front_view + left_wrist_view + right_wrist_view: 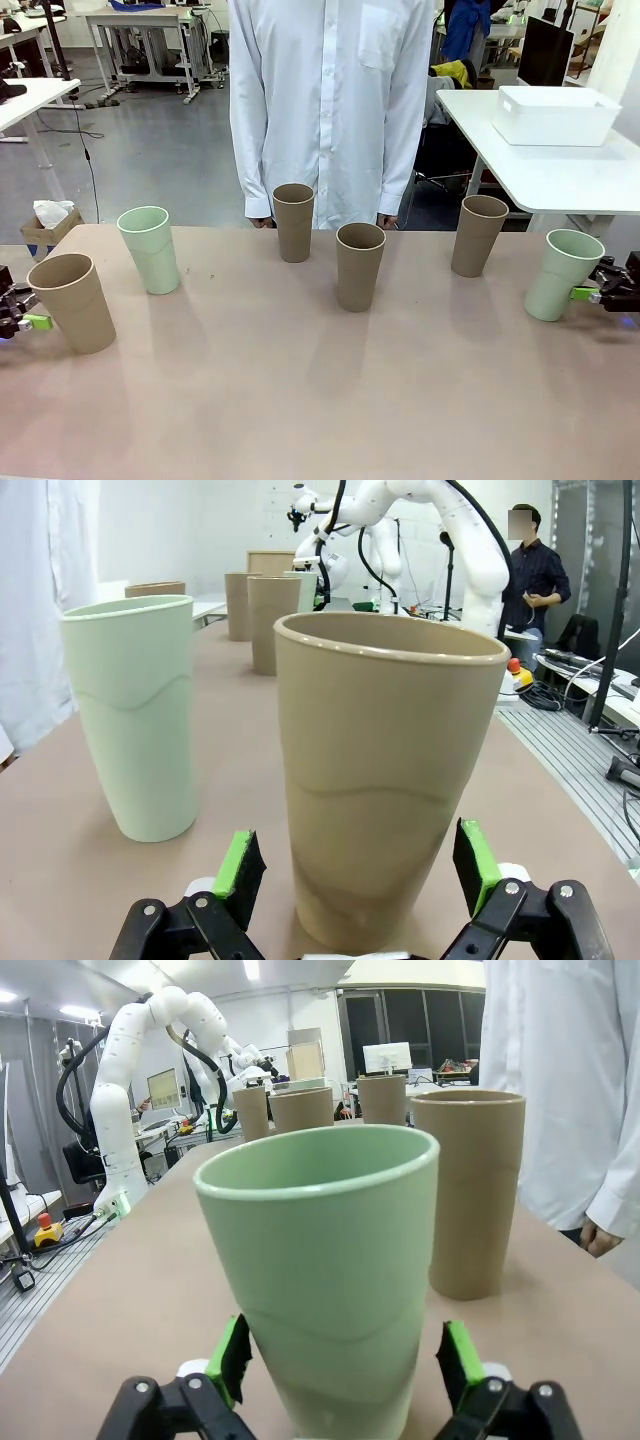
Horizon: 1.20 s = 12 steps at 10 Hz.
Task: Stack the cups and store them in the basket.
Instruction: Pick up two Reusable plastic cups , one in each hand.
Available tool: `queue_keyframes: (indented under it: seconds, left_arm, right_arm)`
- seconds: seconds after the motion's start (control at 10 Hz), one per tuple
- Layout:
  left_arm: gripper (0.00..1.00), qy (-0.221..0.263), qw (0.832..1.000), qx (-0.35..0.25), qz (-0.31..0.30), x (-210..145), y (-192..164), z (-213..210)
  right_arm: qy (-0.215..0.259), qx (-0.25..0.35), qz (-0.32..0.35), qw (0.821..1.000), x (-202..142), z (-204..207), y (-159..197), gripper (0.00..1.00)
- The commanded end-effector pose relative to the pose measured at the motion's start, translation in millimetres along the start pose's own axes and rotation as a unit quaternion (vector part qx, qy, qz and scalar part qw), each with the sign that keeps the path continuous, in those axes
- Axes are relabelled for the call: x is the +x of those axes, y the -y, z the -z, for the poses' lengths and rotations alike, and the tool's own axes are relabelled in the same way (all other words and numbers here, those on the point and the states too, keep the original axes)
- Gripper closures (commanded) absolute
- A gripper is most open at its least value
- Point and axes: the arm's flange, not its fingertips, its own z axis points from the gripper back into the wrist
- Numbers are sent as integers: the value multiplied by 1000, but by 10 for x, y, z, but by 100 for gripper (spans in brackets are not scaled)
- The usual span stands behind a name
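Cups, six in all, stand upright and apart in a loose row across a pinkish-brown tabletop (300,400), none stacked yet.

At the far left, the left claw (358,870) is spread around the base of the far-left brown cup (75,300). Its green pads sit on either side with gaps showing, so it grips nothing. It looks placed there ready to close and lift this cup, probably onto a neighbour.

Just to the right stands the left mint cup (150,248). Further right and farther off, the far brown cup (293,222) stands in front of a person (330,100) in a white shirt at the far edge. The middle brown cup (360,265) is nearer, to its right. Next comes the right brown cup (478,235).

At the far right, the right claw (345,1360) straddles the lower part of the far-right mint cup (560,275). Its pads are open on both sides with narrow gaps, holding nothing. Starting from both ends would likely let each arm keep to its own side.

Each cup is a tall, handleless, matte tumbler, wider at the rim, with a faint wavy line round its middle.

The basket (555,115), a white rectangular bin, sits well apart on a second white tabletop (560,170) at the far right.
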Motion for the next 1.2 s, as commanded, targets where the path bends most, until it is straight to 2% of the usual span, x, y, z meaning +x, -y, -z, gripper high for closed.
queue_keyframes:
  seconds: [0.0, 0.6, 1.1]
  left_arm:
    - [0, 9, 1000, -20, 23, -39, 114, 34]
    - [0, 24, 998, -45, 26, -54, 112, 380]
    - [0, 39, 997, -59, 26, -90, 175, 575]
  right_arm:
    - [1, -5, 0, 1000, 27, 81, 62, 0]
    - [3, 16, 7, 1000, -56, 394, 96, 0]
    - [11, 27, 9, 1000, -46, 451, 67, 0]
